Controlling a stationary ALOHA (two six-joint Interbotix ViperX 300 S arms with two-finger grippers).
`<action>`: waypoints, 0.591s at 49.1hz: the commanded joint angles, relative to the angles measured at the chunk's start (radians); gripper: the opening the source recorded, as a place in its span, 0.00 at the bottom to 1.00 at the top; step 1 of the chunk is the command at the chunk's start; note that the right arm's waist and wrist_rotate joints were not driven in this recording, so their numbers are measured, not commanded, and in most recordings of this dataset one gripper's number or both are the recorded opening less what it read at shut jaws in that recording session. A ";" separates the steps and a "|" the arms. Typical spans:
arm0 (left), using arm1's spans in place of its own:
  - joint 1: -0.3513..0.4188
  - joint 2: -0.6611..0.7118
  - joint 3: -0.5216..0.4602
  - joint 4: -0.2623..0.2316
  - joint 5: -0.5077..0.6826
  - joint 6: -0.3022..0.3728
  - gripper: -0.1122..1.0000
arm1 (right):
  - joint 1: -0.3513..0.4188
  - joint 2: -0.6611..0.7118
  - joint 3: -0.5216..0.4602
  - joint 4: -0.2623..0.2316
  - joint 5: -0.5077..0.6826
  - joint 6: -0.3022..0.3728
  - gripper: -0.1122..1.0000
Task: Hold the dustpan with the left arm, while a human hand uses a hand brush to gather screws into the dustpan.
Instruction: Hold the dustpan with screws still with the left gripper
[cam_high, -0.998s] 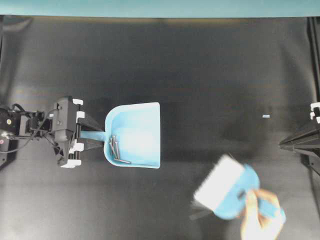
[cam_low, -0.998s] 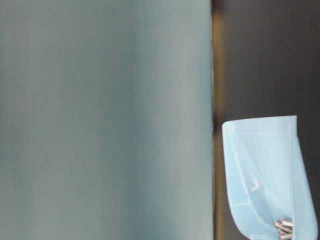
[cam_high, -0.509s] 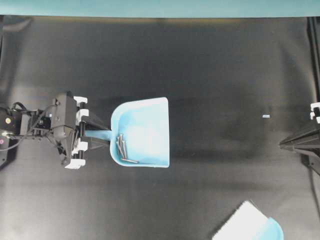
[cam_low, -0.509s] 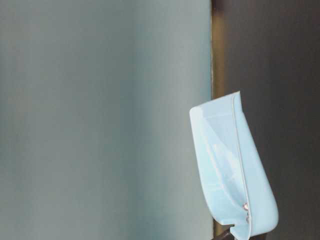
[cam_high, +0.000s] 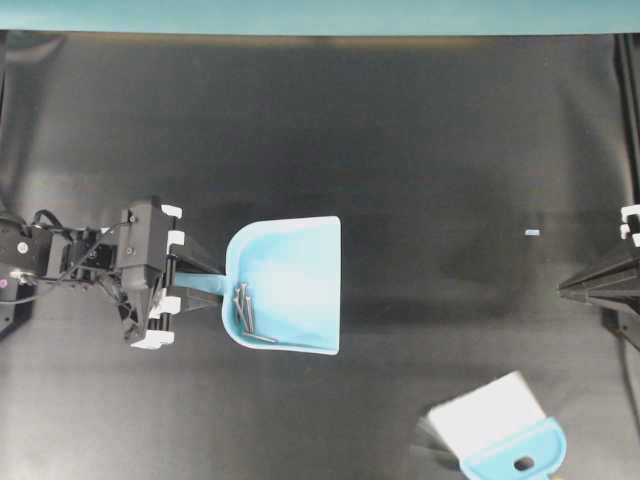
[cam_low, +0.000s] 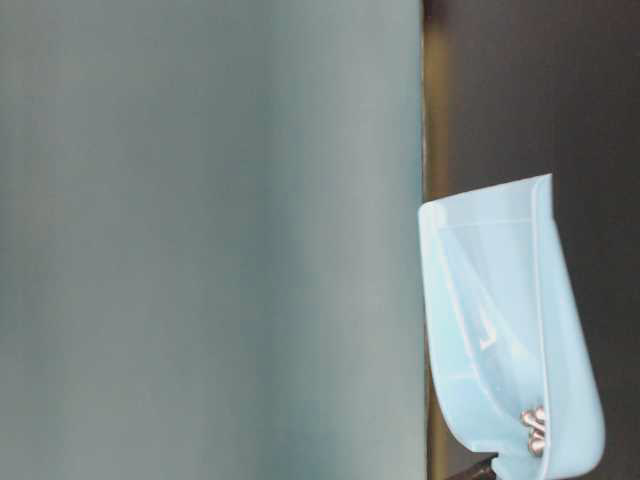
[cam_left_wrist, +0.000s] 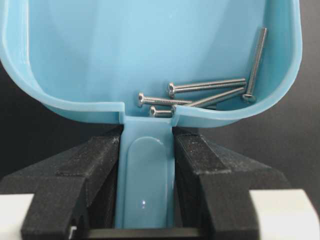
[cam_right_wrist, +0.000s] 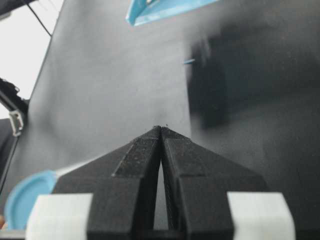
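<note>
Left gripper (cam_left_wrist: 145, 200) is clamped on the dustpan (cam_high: 290, 285) handle: both black fingers (cam_left_wrist: 87, 175) press flat against the narrow blue stem, just behind the rounded back wall. No gap shows on either side in the wrist view, so the hold looks square.

From overhead, the dustpan sits left of centre on the black table (cam_high: 400, 130), mouth facing away from the left arm (cam_high: 90, 270). The table-level view shows it tilted, apparently off the surface; you can't confirm contact from there.

The screws (cam_left_wrist: 210, 92) lie bunched against the back wall near the handle root, one leaning up the side. I count about five. None are visible loose on the table, so the gathering looks done or nearly so.

The hand brush (cam_high: 500, 430) is well apart, at the bottom edge of the overhead view, bristles pointing up-left. The human hand is barely visible.

Handling, as a judgement: thin moulded plastic, light, stiff enough but slick. The stem is the only sensible place to hold, and you already have it close to the scoop, which limits twisting. The screws will slide on that smooth floor, so keep the mouth tipped up.

Right gripper (cam_right_wrist: 161, 131) is parked, fingers pressed together with nothing between them.
</note>
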 joint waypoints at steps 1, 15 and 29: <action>-0.014 -0.005 -0.008 0.003 0.003 -0.002 0.37 | 0.000 0.003 -0.005 -0.003 -0.003 0.000 0.10; -0.018 -0.009 0.006 0.003 0.117 -0.023 0.37 | 0.000 0.003 -0.005 -0.003 -0.003 0.000 0.10; -0.029 -0.008 0.003 0.003 0.118 -0.026 0.37 | 0.000 0.003 -0.005 -0.002 -0.003 0.000 0.10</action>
